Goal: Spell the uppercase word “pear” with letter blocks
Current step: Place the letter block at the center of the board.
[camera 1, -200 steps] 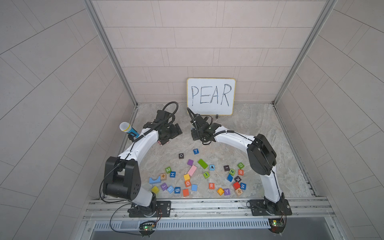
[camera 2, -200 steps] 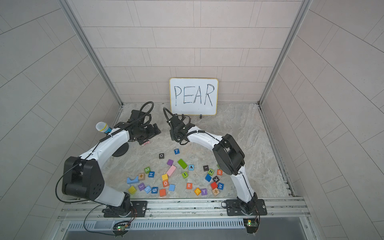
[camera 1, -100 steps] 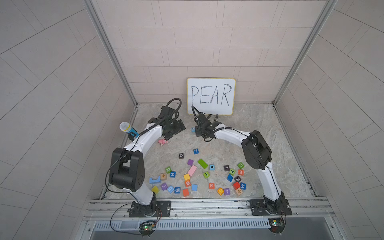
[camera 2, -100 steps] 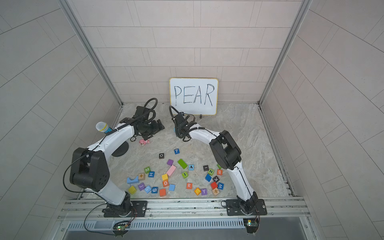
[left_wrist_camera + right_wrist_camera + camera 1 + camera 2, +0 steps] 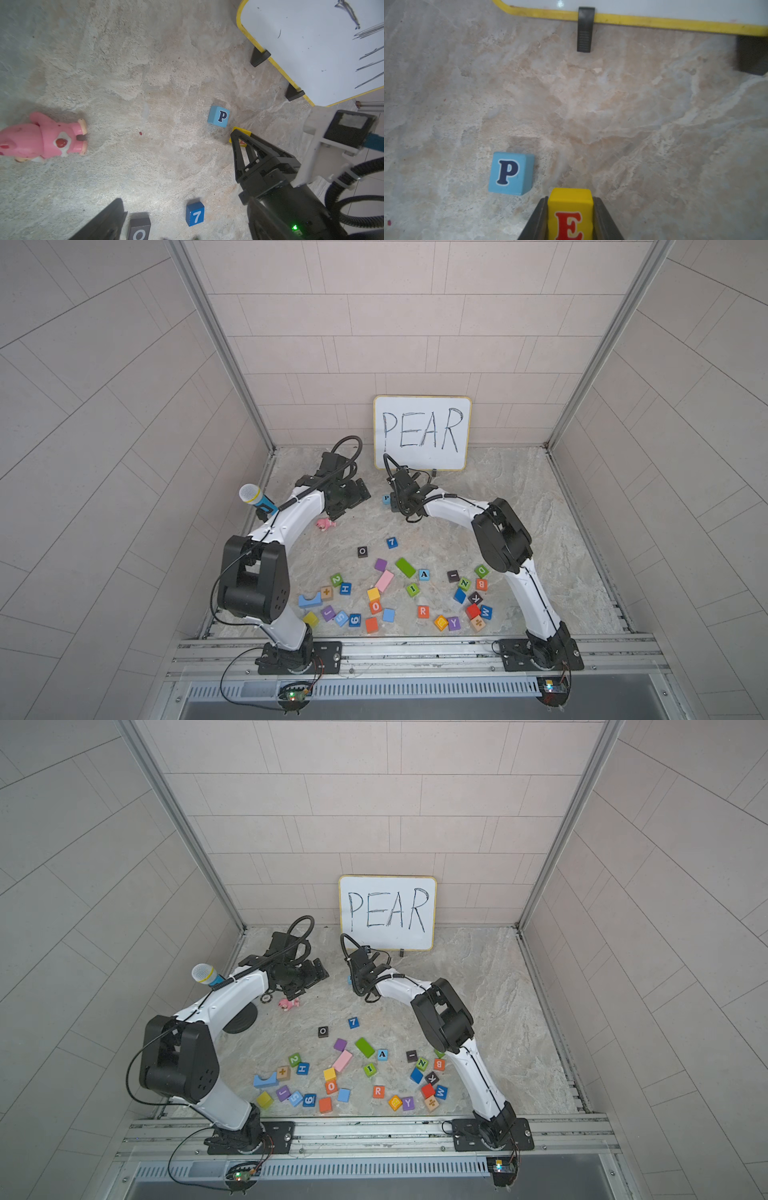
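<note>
The right end effector [image 5: 570,200] is clamped on the yellow E block [image 5: 569,224], low and just beside the light-blue P block [image 5: 510,172] on the table [image 5: 633,114]. The second letter is apparently being placed. Next it likely needs squaring with P, then release. The left end effector [image 5: 348,504] hangs nearby, jaws apart. The A block [image 5: 423,574] and R block [image 5: 422,611] lie among the scattered blocks.

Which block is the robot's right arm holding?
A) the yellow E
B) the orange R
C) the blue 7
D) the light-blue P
A: in the right wrist view the yellow E block sits clamped between the right arm's jaws, while the P block lies free beside it.
</note>
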### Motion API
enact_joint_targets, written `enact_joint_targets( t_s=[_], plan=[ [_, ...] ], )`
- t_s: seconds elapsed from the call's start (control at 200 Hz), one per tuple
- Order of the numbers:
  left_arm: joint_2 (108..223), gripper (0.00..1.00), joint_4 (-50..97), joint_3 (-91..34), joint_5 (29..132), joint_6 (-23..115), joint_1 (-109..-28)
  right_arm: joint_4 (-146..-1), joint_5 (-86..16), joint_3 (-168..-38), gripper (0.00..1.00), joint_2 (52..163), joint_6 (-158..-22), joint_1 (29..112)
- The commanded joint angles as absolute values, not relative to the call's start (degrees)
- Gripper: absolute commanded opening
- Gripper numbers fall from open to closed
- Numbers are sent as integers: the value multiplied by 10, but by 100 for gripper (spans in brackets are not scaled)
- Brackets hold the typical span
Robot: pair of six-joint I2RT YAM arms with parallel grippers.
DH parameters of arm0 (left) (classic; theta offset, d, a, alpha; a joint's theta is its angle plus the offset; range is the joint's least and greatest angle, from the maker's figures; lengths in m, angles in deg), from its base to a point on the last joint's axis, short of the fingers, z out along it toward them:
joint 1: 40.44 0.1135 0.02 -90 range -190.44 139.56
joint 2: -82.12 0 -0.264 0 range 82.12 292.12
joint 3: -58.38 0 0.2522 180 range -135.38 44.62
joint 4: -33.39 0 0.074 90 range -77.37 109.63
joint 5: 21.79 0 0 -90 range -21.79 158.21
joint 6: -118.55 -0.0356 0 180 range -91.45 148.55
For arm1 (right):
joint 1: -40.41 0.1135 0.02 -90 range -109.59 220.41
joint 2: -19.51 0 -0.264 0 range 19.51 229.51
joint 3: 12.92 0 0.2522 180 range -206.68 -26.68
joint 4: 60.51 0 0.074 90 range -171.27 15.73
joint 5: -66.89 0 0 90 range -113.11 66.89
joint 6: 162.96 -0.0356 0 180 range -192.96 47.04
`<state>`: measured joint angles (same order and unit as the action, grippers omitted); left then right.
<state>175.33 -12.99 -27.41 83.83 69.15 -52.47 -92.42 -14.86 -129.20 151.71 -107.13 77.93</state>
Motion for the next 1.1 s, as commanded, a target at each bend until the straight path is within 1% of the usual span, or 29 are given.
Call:
enact_joint_targets(
  t_s=[0.0,0.465,1.096],
  plan=[
    [1763,96,-129,-279,837,687,-526,-924,-130,-1308,33,1530,-1083,776],
    [1756,96,-133,-278,834,678,-526,-924,-122,-1322,33,1553,-1087,776],
    [1751,96,-135,-275,831,675,-526,-927,-140,-1339,34,1571,-1096,776]
  ],
)
